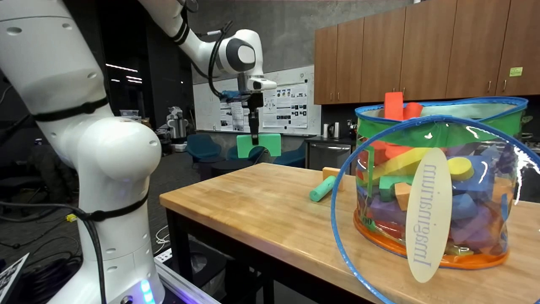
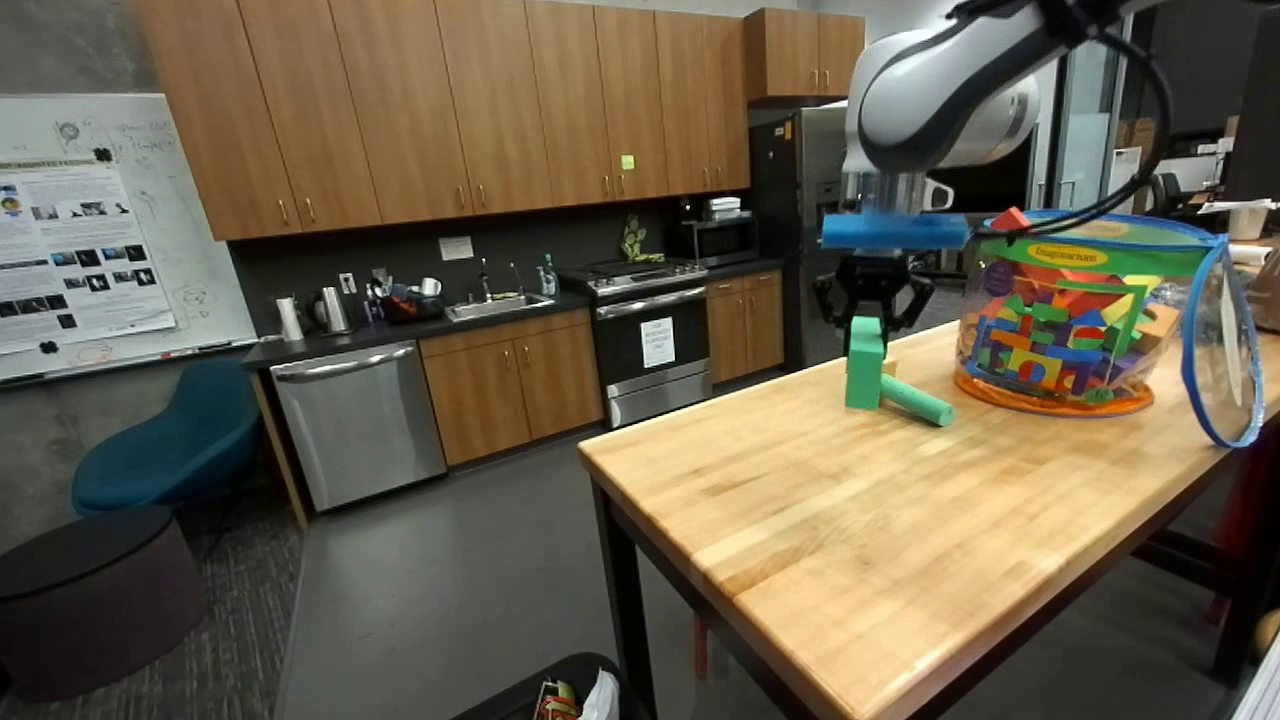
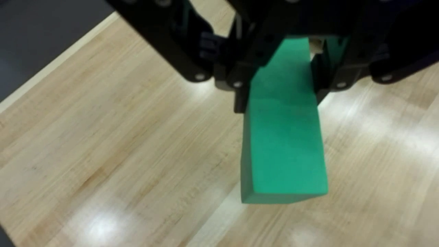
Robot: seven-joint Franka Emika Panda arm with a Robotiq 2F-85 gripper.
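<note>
A green arch-shaped block [image 1: 270, 145] hangs in the air above the wooden table, its notch facing down. My gripper [image 3: 279, 99] is shut on this block [image 3: 288, 147], with one finger against each flat side near its middle. In an exterior view the block [image 2: 863, 385] is seen end-on under the gripper [image 2: 868, 318]. Below and beyond it, a green cylinder [image 1: 322, 188] lies on its side on the tabletop. Just behind the cylinder stands an orange block [image 1: 331, 172], partly hidden in both exterior views.
A clear zip bag with a green band [image 2: 1150, 262] stands on the table [image 2: 800, 520], full of coloured foam blocks. Its blue-rimmed lid [image 1: 337, 219] hangs down at the side. A few red pieces [image 1: 393, 106] poke above the rim. Dark floor lies past the table edge.
</note>
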